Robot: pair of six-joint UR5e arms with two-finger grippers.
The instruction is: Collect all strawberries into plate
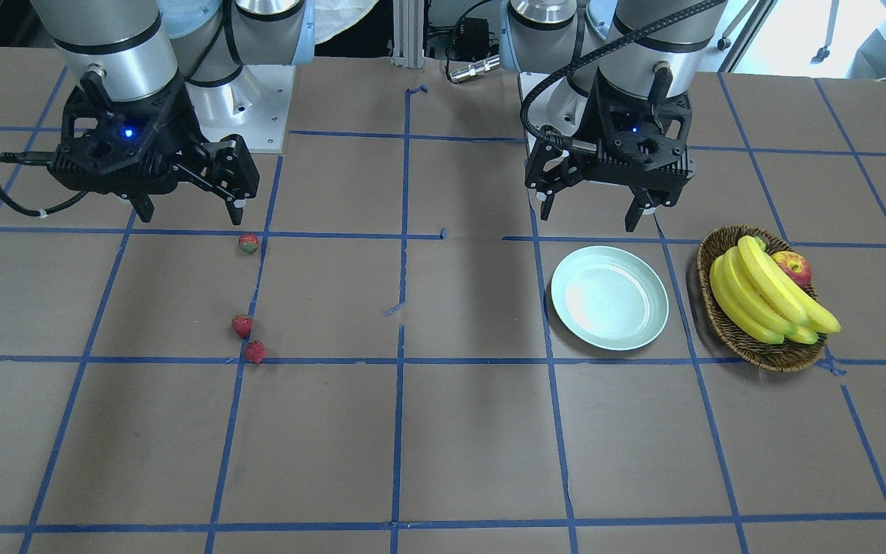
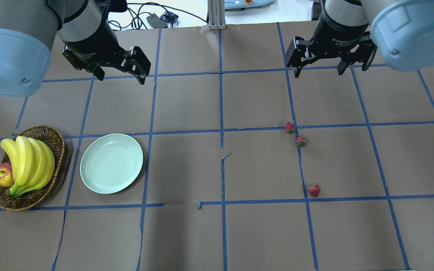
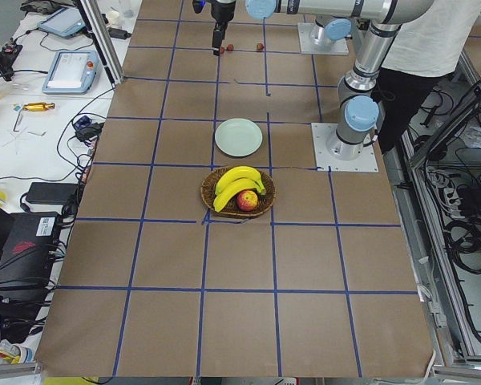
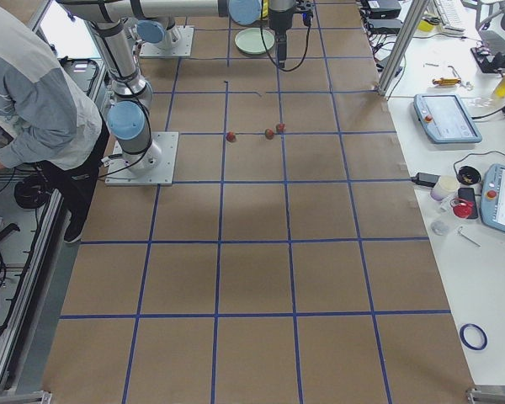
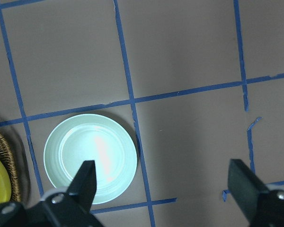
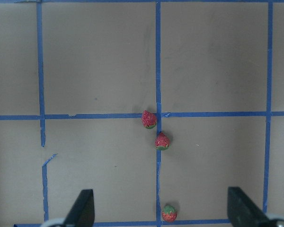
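Observation:
Three strawberries lie on the brown table: one alone, and two close together. The pale mint-green plate sits empty on the other half. My right gripper hangs open high above the two close strawberries. High over the plate's area, my left gripper is open too. Neither holds anything.
A brown wicker basket with bananas and a red-yellow apple stands beside the plate, on the side away from the strawberries. Blue tape lines grid the table. A person stands behind the robot base in the side views.

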